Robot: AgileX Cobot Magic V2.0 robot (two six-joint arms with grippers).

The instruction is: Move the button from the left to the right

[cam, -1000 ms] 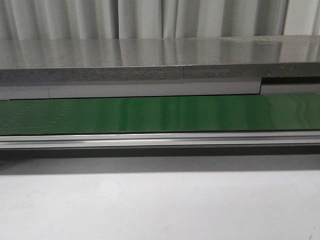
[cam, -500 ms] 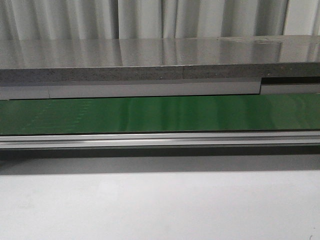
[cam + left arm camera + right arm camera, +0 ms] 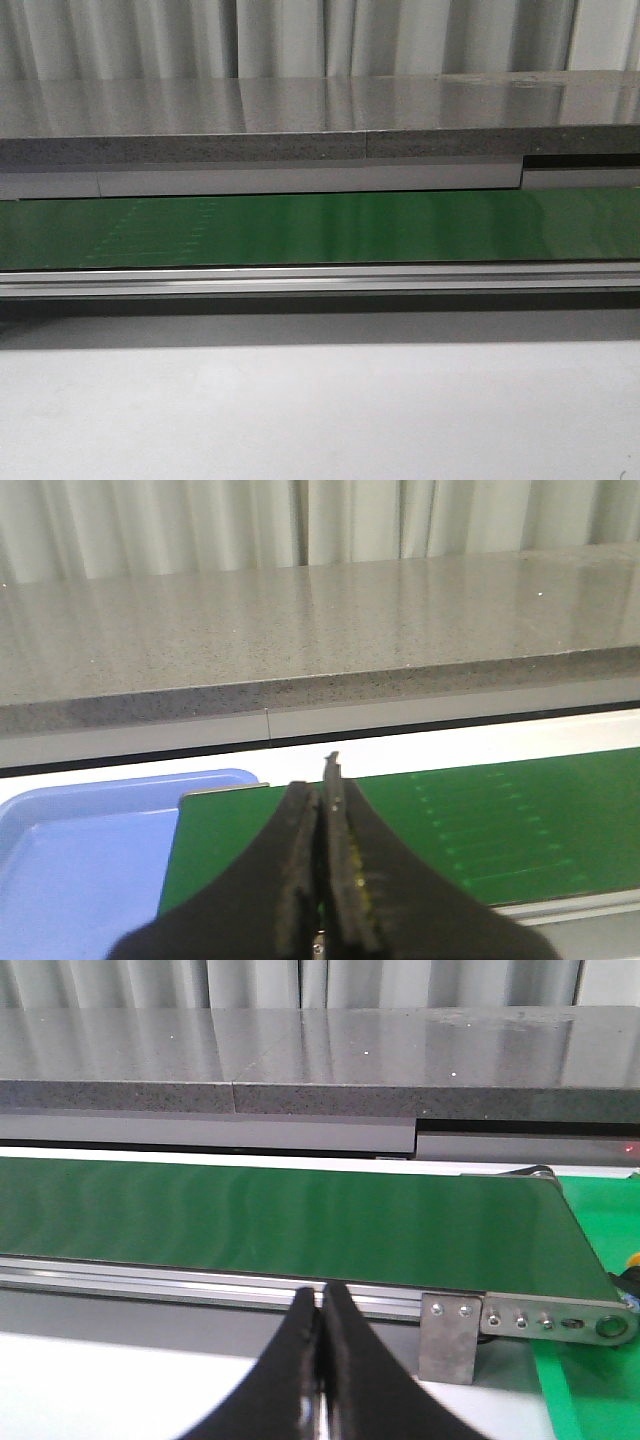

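Waiting stage, by my read: no button showed on the green conveyor belt point(image 3: 320, 228) in any view, unless the small yellow speck at the right wrist view's edge was it. Left gripper point(image 3: 322, 810) pointed level at the belt by a blue tray point(image 3: 70, 850), fingers pressed together. Right gripper point(image 3: 321, 1310) likewise closed, empty, facing the belt end. Next move needs the button located first, then fingers spread.

Ahead of me a pale pleated curtain point(image 3: 300, 38) hangs across the whole back of the room, and below it a long grey speckled stone ledge point(image 3: 300, 120) shines with soft reflected light. Nearer (running side to side) a green conveyor belt point(image 3: 320, 228) sits in an aluminium rail point(image 3: 320, 280) above my plain white surface point(image 3: 320, 410).
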